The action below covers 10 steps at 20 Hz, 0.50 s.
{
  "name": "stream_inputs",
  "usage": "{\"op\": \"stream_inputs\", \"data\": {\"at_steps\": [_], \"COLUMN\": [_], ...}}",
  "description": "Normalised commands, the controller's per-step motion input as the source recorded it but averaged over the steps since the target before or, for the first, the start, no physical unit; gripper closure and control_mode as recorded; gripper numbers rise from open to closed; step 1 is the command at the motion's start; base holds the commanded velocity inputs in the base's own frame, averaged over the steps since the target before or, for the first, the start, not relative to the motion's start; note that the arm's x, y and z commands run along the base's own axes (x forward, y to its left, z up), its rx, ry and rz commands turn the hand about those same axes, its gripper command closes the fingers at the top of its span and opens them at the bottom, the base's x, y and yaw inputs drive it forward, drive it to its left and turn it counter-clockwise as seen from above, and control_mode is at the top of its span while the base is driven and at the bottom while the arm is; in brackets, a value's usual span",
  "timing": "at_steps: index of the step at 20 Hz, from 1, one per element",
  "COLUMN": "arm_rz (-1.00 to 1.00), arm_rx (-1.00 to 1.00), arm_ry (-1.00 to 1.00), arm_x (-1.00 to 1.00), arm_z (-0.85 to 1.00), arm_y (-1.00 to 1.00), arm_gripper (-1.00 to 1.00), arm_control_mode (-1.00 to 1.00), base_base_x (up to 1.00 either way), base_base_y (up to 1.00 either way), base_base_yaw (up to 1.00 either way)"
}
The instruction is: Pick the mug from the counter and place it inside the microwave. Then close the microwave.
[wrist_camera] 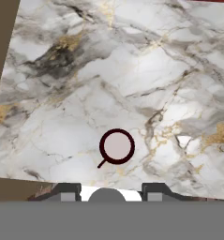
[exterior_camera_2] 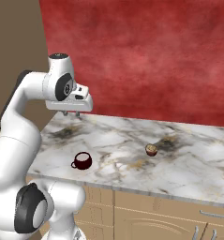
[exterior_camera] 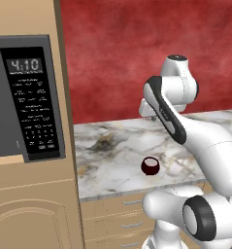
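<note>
Risk lies in the descent: the gripper (exterior_camera_2: pixel 70 112) hangs high above the counter (exterior_camera: pixel 117 141), jaws spread wide with nothing between them, while the mug (exterior_camera_2: pixel 82 161) sits upright near the counter's front edge. A skewed approach could clip the glossy rim and nudge it off that edge, away from the microwave (exterior_camera: pixel 25 97).

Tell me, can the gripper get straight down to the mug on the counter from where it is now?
Probably yes. The gripper hangs above the counter, with the mug upright in the open below it. The nearest other thing, a small tan object, sits well apart. Nothing appears to block the descent.
</note>
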Motion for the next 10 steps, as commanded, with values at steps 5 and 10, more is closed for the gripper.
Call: {"op": "stream_inputs", "data": {"at_steps": [5,10], "arm_rz": [0.0,-0.08], "arm_rx": [0.0,-0.02], "arm_ry": [0.01,0.07], "arm_x": [-0.06,-0.15], "arm_z": [-0.05,-0.18], "arm_y": [0.0,-0.04], "arm_gripper": [-1.0,-1.0], "arm_control_mode": [-1.0,-1.0], "base_base_x": [0.0,0.0], "base_base_y": [0.0,0.0], "base_base_yaw": [0.0,0.0]}}
